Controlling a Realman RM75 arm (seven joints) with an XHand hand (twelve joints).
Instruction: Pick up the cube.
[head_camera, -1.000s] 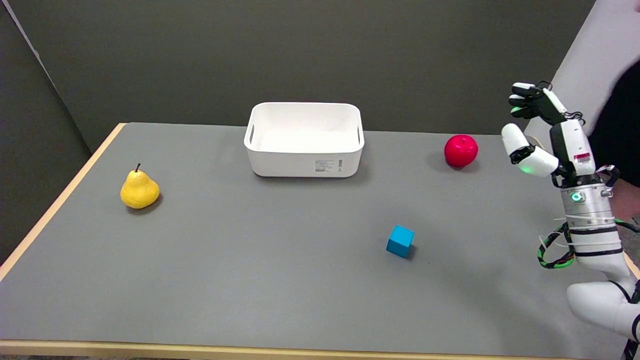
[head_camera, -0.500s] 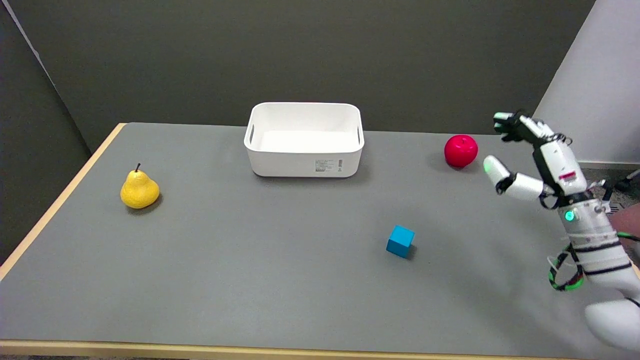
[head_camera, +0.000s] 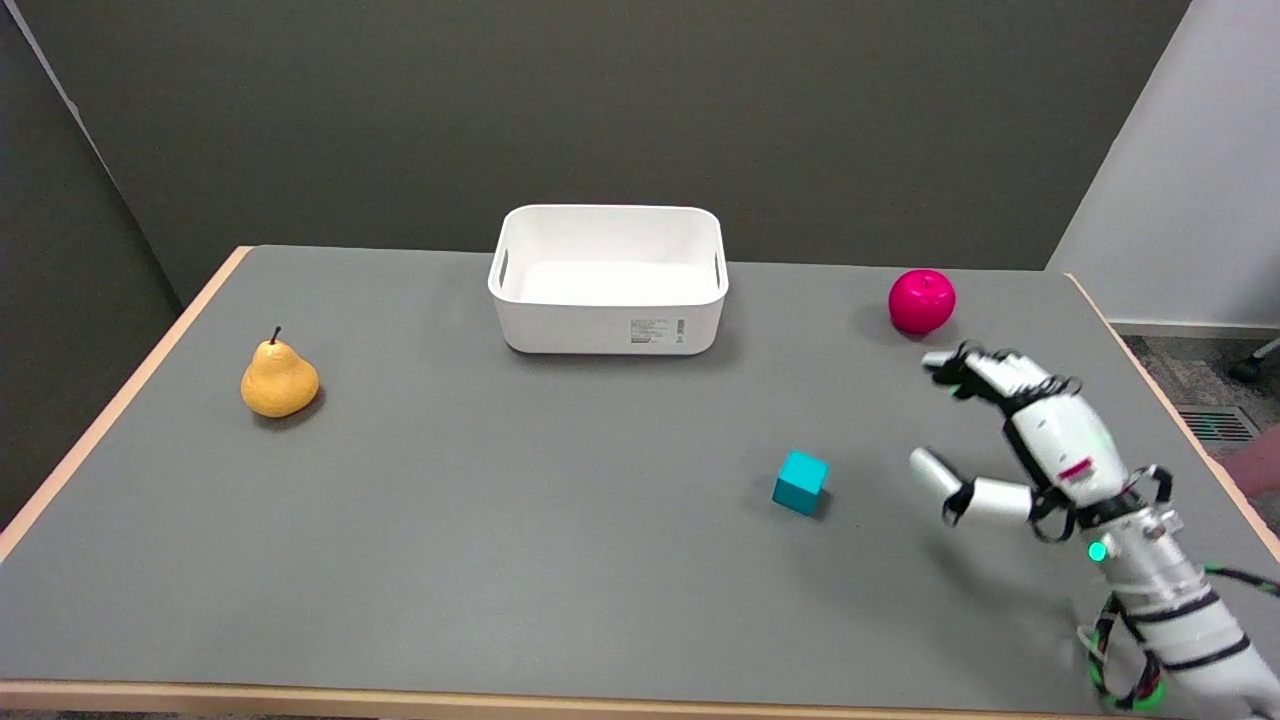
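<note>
Right of the cube (head_camera: 800, 482), the hand (head_camera: 1020, 440) has dropped lower and nearer, fingers spread, holding nothing.

Teal cube (head_camera: 800, 482), red apple (head_camera: 921, 301), yellow pear (head_camera: 279, 379), white bin (head_camera: 608, 280), grey table (head_camera: 450, 520).

The surface (head_camera: 500, 560) looks like matt grey laminate with a pale wood-like edge. Just beside the fingers (head_camera: 990, 372), the cube (head_camera: 800, 482) has a smooth, dull teal finish — plastic or foam, hard to tell. Beyond the fingers, the apple (head_camera: 921, 301) is glossy, with a small highlight. Far off to their side, the pear (head_camera: 279, 379) looks softly matt. The bin (head_camera: 607, 325) is smooth white plastic with a paper label. The right hand (head_camera: 1030, 445) shows glossy white shells and black parts — its wrist looks metallic.
</note>
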